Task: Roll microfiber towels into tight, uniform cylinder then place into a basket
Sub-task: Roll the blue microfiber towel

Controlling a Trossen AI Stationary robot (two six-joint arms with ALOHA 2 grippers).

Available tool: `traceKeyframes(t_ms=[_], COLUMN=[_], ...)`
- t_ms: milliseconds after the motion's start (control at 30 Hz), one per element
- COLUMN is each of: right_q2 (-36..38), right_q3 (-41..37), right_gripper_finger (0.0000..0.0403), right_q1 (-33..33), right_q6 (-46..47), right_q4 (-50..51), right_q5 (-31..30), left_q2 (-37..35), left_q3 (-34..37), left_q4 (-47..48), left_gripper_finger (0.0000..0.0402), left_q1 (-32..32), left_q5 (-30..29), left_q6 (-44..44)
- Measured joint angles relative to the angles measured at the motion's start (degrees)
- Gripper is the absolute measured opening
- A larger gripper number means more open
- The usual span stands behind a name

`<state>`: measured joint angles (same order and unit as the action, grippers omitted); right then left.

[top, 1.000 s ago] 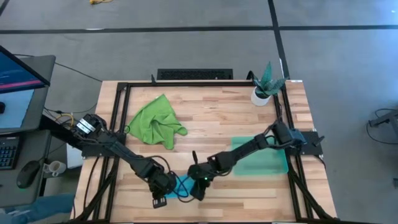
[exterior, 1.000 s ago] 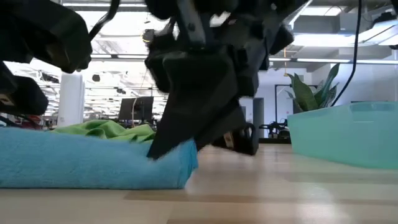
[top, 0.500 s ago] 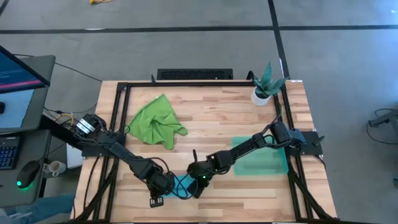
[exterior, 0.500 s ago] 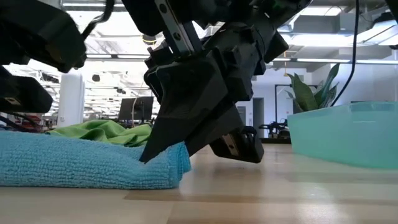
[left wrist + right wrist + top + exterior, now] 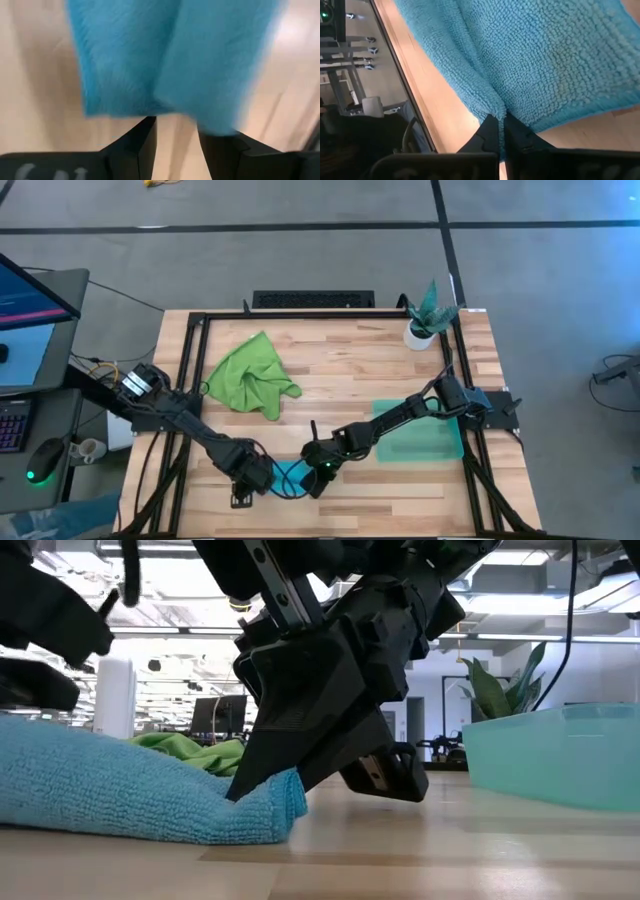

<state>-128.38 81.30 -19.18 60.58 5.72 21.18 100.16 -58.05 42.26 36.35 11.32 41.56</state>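
Lying folded on the wooden table [image 5: 350, 370] near its front edge: blue microfiber towel [image 5: 290, 477], between the two grippers. Pinching one edge of that towel from the right: right gripper [image 5: 316, 478], jaws pressed together on a fold of the cloth, as seen in the right wrist view, where the blue pile [image 5: 545, 65] is gathering into a crease at the fingertips [image 5: 490, 131]. Standing at the towel's other end: left gripper [image 5: 258, 478], jaws apart with a gap between the two dark fingers [image 5: 135, 145], the towel's edge [image 5: 165, 60] lying just beyond the tips and not being clamped. Showing in the low view: blue towel [image 5: 130, 795] sagging on the tabletop, one end lifted slightly under the right gripper's dark body [image 5: 320, 700]. Lying crumpled and untouched toward the table's rear left: lime green microfiber towel [image 5: 248, 375]. Sitting at the table's right side, well apart from both towels: translucent teal basket [image 5: 425, 442]. Standing at the rear right corner: potted plant [image 5: 428, 315] in a white pot.
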Motion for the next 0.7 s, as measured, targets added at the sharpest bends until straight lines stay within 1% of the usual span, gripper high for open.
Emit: traceKeyframes(t_ms=[133, 267, 333, 400, 467, 533, 567, 633, 700], right_q2=[0.0, 0.0, 0.0, 0.0, 0.0, 0.0, 0.0, 0.0, 0.0], right_q3=[0.0, 0.0, 0.0, -0.1, -0.1, -0.2, -0.2, -0.2, -0.2], right_gripper_finger=[0.0016, 0.0015, 0.0019, 0.0021, 0.0019, 0.0015, 0.0015, 0.0017, 0.0021], right_q1=[0.0, 0.0, 0.0, 0.0, 0.1, 0.1, 0.1, 0.1, 0.1], right_q6=[0.5, 0.5, 0.5, 0.5, 0.5, 0.5, 0.5, 0.5, 0.5], right_q4=[0.0, 0.0, -0.1, -0.3, -0.6, -0.7, -0.7, -0.7, -0.6], right_q5=[0.0, -0.1, -0.1, -0.1, 0.0, -0.1, 0.0, -0.1, -0.1], left_q2=[-0.9, -4.1, -5.8, -7.7, -8.7, -8.7, -8.6, -7.9, -7.2], left_q3=[-2.0, -3.4, -4.0, -4.0, -4.1, -3.8, -3.4, -2.1, -0.9], left_q4=[6.5, 7.0, 5.8, 3.0, -1.7, -6.4, -9.1, -15.4, -18.2], left_gripper_finger=[0.0121, 0.0115, 0.0113, 0.0111, 0.0108, 0.0104, 0.0101, 0.0094, 0.0086], left_q1=[2.7, 6.6, 9.0, 11.7, 13.9, 15.5, 15.8, 15.8, 15.2], left_q5=[-5.3, -10.6, -14.7, -20.7, -27.8, -32.7, -33.5, -33.1, -32.6], left_q6=[1.3, 3.6, 4.0, 3.5, 2.1, -0.3, -1.9, -5.0, -6.6])
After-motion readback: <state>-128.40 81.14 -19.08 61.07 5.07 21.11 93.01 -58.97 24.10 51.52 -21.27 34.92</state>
